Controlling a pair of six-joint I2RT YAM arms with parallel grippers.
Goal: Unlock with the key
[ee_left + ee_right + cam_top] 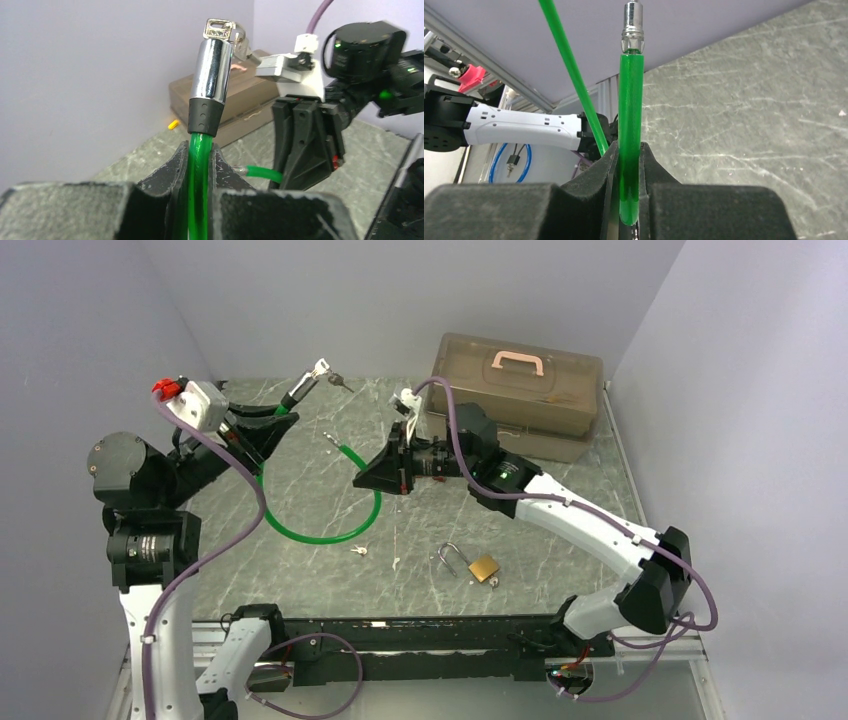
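Left fingers [172, 172] clamp green cable [199, 160] below lock barrel [212, 70]; right fingers [652, 167] clamp its pin end [632, 25]; key [220, 29] partly hidden in the barrel.

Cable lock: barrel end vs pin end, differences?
Barrel end is thick chrome with a black collar; pin end is slim bare metal. Barrel end has keys in its top; pin end has none. Shared: green cable, unjoined, left gripper clamping the barrel's side, right gripper the pin's.

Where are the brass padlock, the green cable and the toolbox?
brass padlock [484, 567]: top view, on its brass body.
green cable [318, 538]: top view, on the loop's near curve.
toolbox [560, 380]: top view, on its lid.
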